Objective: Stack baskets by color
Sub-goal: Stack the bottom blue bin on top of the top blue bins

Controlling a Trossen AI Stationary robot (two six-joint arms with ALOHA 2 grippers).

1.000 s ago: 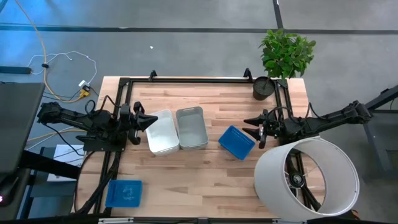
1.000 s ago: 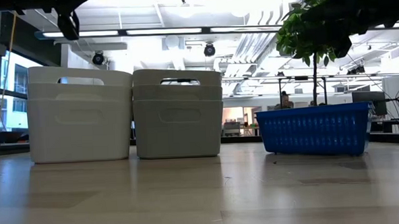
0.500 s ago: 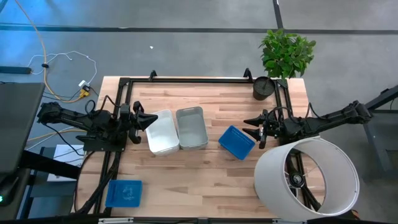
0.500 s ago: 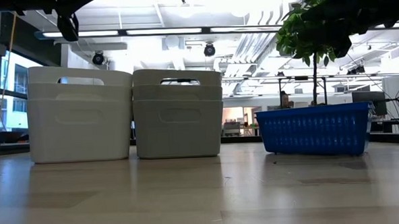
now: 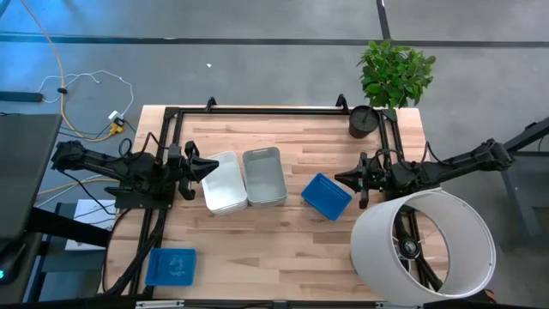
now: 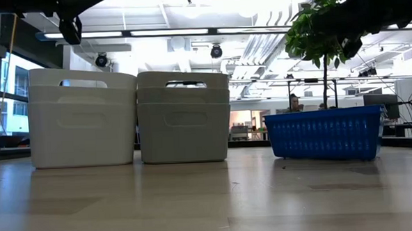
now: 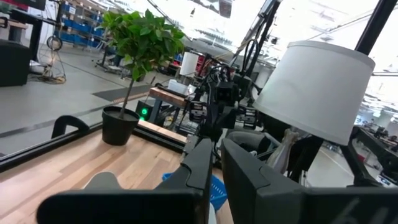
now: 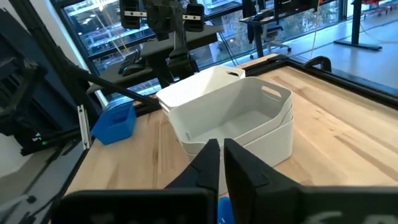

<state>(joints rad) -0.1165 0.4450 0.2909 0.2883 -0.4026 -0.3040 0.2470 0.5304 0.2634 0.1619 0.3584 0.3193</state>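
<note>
A white basket stack [image 5: 223, 184] and a grey basket stack [image 5: 264, 177] stand side by side on the table's middle; the low view shows nested rims on the white stack [image 6: 81, 121] and the grey stack [image 6: 184, 120]. A blue basket [image 5: 326, 196] rests flat to their right. Another blue basket [image 5: 171, 266] lies at the near-left corner. My left gripper [image 5: 212, 168] hovers shut, raised beside the white stack's left rim. My right gripper [image 5: 340, 178] hovers shut just right of the blue basket, holding nothing.
A big white cylinder [image 5: 425, 249] with a wheel inside fills the near right, under my right arm. A black plant pot [image 5: 364, 121] with a green plant stands at the far right corner. Bare wood lies along the near edge and the far side.
My right gripper has shut its fingers on nothing, staying where it was. The baskets have not moved.
</note>
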